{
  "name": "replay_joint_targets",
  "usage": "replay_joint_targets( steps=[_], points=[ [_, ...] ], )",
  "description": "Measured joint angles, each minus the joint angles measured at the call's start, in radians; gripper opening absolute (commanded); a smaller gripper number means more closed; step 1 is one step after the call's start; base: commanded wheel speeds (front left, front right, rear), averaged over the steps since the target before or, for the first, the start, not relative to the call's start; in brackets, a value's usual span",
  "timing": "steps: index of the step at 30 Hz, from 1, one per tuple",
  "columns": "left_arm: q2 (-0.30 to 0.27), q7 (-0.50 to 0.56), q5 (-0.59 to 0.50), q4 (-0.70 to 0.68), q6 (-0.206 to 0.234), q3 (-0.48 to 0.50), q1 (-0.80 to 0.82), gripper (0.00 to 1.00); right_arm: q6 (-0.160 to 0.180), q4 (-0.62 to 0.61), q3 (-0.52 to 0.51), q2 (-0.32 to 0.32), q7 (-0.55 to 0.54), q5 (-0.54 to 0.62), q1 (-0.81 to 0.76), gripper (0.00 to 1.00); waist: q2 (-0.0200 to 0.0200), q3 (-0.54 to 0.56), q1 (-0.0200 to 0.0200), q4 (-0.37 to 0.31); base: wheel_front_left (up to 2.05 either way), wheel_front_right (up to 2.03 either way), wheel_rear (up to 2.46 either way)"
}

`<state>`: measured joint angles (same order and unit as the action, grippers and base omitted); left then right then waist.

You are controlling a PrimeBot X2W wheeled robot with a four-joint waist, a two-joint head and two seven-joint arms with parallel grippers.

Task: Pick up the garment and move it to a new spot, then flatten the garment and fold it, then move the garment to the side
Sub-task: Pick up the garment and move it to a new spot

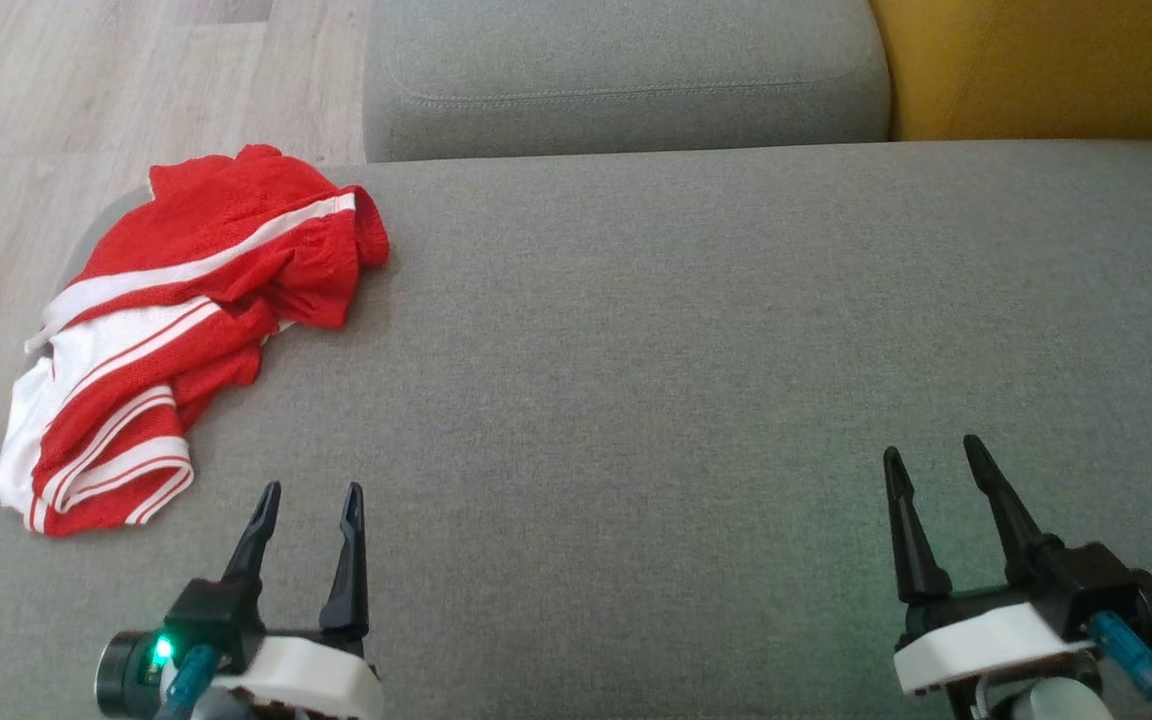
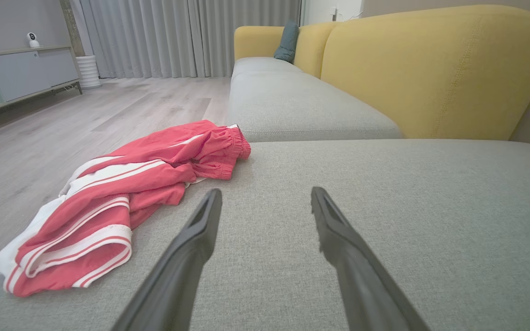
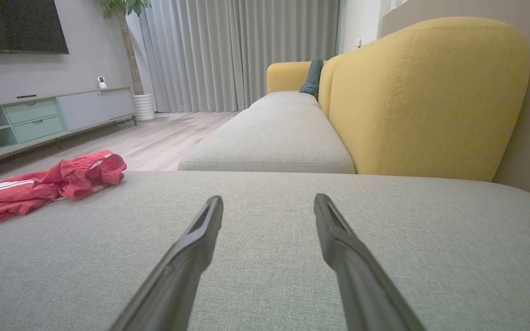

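- The garment [image 1: 176, 330] lies bunched on the wide cushion [image 1: 696, 350], at its far-left corner — one end reaches the cushion's left edge.
- The left gripper [image 1: 312, 490] is over the cushion's near-left part, just on the near side of the garment and apart from it.
- The right gripper [image 1: 933, 447] is over the cushion's near-right part, well apart from the garment.
- A second cushion [image 1: 626, 70] sits behind the wide cushion — the backrest [image 1: 1036, 60] stands at its far right, and the floor [image 1: 86, 90] lies to its left.
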<state>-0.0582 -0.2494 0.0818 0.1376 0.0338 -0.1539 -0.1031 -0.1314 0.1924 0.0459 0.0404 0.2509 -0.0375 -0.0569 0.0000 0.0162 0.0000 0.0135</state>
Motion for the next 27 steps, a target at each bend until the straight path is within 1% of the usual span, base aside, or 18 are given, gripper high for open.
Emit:
replay_joint_targets(
  steps=[18, 22, 27],
  points=[
    [0.003, 0.000, 0.000, 0.004, -0.008, 0.002, 0.000, 1.00, 0.000, 0.004, -0.001, 0.000, 0.000, -0.016, 0.000, 1.00, 0.0000, -0.001, 0.0000, 0.004, 0.00, 0.00, 0.00],
    [0.004, 0.000, 0.000, 0.004, -0.009, 0.001, 0.000, 1.00, 0.000, 0.003, -0.005, 0.000, 0.000, -0.016, 0.000, 1.00, 0.0000, -0.003, 0.0000, 0.024, 0.00, 0.00, 0.00],
    [0.005, 0.000, 0.000, 0.003, -0.013, 0.000, 0.001, 1.00, 0.000, -0.002, -0.010, 0.000, 0.000, -0.017, -0.001, 1.00, 0.0000, -0.006, 0.0000, 0.077, 0.00, 0.00, 0.00]
  ],
)
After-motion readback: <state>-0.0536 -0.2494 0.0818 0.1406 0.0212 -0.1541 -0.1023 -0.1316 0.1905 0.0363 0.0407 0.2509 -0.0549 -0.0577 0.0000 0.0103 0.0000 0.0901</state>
